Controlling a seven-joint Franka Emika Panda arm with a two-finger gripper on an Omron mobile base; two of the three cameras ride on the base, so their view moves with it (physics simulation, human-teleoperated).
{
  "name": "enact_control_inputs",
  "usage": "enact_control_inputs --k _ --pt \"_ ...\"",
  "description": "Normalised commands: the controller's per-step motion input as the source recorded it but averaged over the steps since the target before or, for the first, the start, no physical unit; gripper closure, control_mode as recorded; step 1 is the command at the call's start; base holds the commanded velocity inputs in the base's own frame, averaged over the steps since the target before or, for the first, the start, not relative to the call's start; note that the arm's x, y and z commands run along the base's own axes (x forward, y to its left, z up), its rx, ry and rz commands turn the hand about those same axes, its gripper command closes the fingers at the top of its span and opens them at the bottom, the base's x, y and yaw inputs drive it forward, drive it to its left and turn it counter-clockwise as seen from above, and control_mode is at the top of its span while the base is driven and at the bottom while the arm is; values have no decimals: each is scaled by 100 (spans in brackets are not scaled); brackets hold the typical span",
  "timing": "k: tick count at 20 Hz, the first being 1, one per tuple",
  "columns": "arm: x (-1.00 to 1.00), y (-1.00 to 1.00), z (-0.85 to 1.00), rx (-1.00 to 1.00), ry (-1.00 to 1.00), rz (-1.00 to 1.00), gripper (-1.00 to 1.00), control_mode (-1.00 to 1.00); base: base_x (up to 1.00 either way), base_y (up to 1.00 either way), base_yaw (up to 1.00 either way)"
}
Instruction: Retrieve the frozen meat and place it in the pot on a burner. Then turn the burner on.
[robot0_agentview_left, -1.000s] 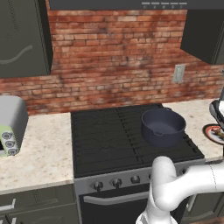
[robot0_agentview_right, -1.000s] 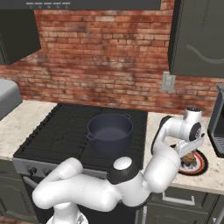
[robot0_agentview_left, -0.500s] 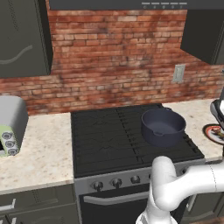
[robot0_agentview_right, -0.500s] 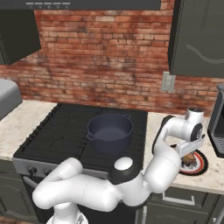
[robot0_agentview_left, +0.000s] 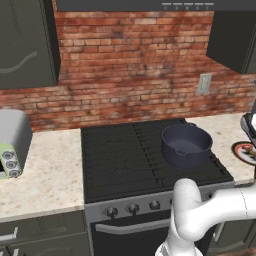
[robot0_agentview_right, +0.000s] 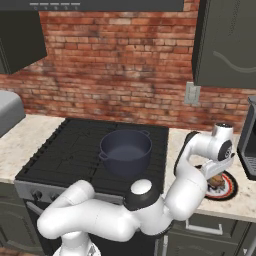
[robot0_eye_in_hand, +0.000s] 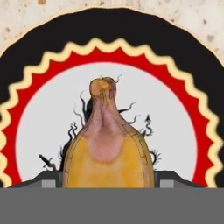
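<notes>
The frozen meat (robot0_eye_in_hand: 107, 148), an orange-brown lump with a narrow neck, lies on the white centre of a red-rimmed plate (robot0_eye_in_hand: 43, 52). My gripper (robot0_eye_in_hand: 108, 179) reaches straight down over it, and the dark fingertips (robot0_eye_in_hand: 50, 179) press against its two flanks. In the right base view the gripper (robot0_agentview_right: 217, 176) hangs low over that plate (robot0_agentview_right: 229, 191) on the counter right of the stove, with the meat (robot0_agentview_right: 216, 182) under it. The dark blue-grey pot (robot0_agentview_right: 125, 150) stands on the stove's right burner with nothing in it, also seen as the pot (robot0_agentview_left: 186, 145) from the left.
The black stove (robot0_agentview_left: 130, 160) carries a row of knobs (robot0_agentview_left: 132, 208) along its front. A toaster (robot0_agentview_left: 12, 142) stands on the left counter. A dark appliance (robot0_agentview_right: 249, 145) sits right of the plate. Cabinets hang above both sides, with a brick wall behind.
The fingers have drawn in from wide apart to the sides of the meat. The arm and the hand have stayed over the plate.
</notes>
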Motion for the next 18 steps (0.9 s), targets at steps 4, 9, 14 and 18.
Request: enact_control_inputs --k 4,9,14,18 --pt "-19 0 42 0 -13 0 100 -100 0 0 0" --pt "-29 7 51 4 -14 0 100 -100 0 0 0" --pt "-25 27 19 11 -7 -1 100 -100 0 0 0" --pt "-44 30 36 21 -13 -1 100 -100 0 0 0"
